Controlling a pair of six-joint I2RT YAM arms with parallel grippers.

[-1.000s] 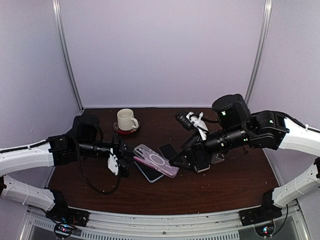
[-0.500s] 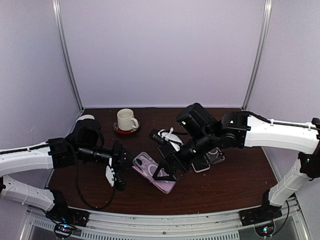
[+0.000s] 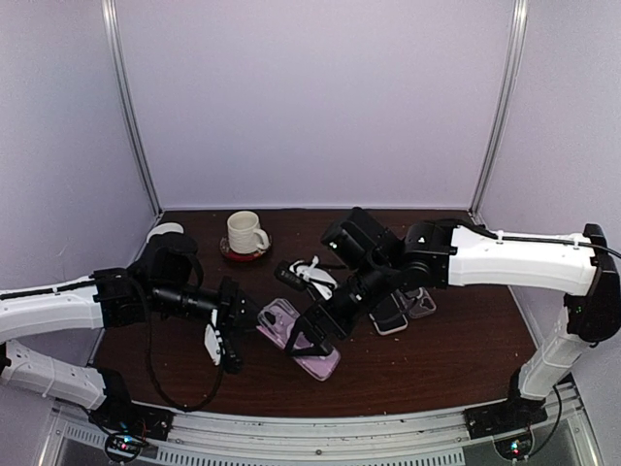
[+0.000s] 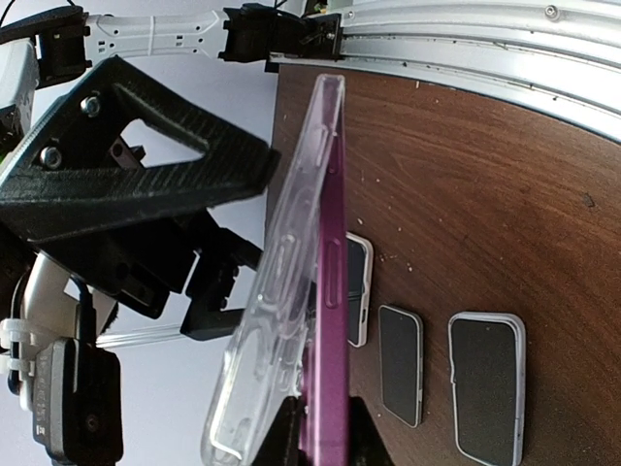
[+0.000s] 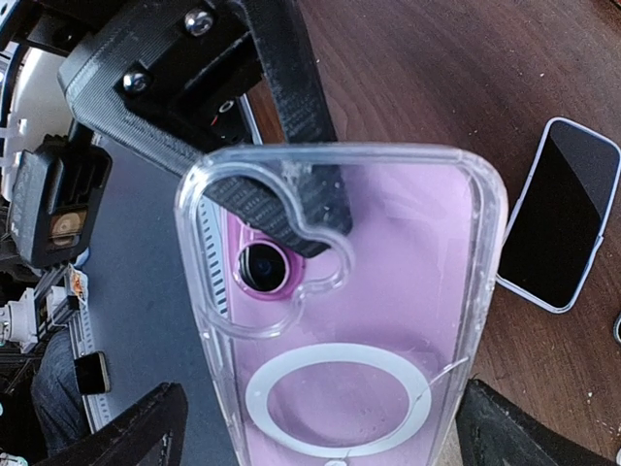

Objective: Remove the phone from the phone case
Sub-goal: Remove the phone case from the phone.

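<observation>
Pinching the phone (image 4: 328, 291) by its camera end, bottom centre in its wrist view, the left claw (image 4: 323, 432) has the case (image 4: 275, 291) peeled there, still seated farther up; right claw (image 3: 309, 338) spread wide beside it.

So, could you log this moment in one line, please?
left gripper: shut on phone | right gripper: open around case | case: partly peeled
</observation>
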